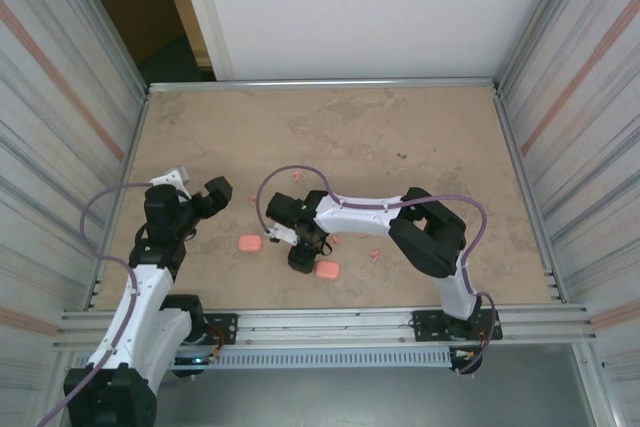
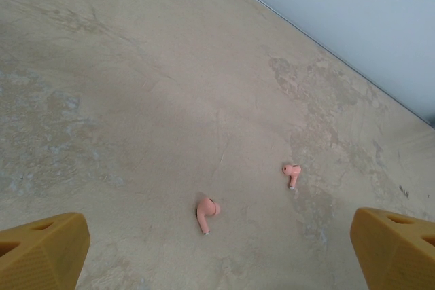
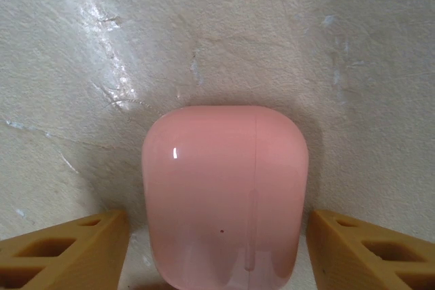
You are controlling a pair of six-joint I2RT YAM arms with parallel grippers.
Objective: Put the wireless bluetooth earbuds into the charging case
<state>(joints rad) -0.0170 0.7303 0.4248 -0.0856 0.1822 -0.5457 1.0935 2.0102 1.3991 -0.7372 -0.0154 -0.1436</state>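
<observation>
Opening step of the insertion task: securing the salmon-pink, glossy, rounded-square plastic charging case (image 3: 224, 188), which lies closed and flat on the near half of the mottled beige table (image 1: 400, 127). The right claw (image 3: 217, 249) stands over it, its two yellow fingers (image 3: 68, 252) apart and set one on each side of the case. A thin strip of table shows on the left side; on the right, finger and case look almost touching, and contact cannot be confirmed. Nothing is clamped yet. The left claw (image 2: 217, 252) hangs with its fingers spread wide, holding nothing, above two of the tiny salmon-pink, bent-stem plastic earbuds (image 2: 207, 212), which lie loose on the table, apart from each other. In the overhead view a second case (image 1: 250, 243), also pink, lies between the two claws. Judged next move: bring the right fingers together squarely on the case sides, without skidding it, so that the lid can then be opened; no earbud is seated.
</observation>
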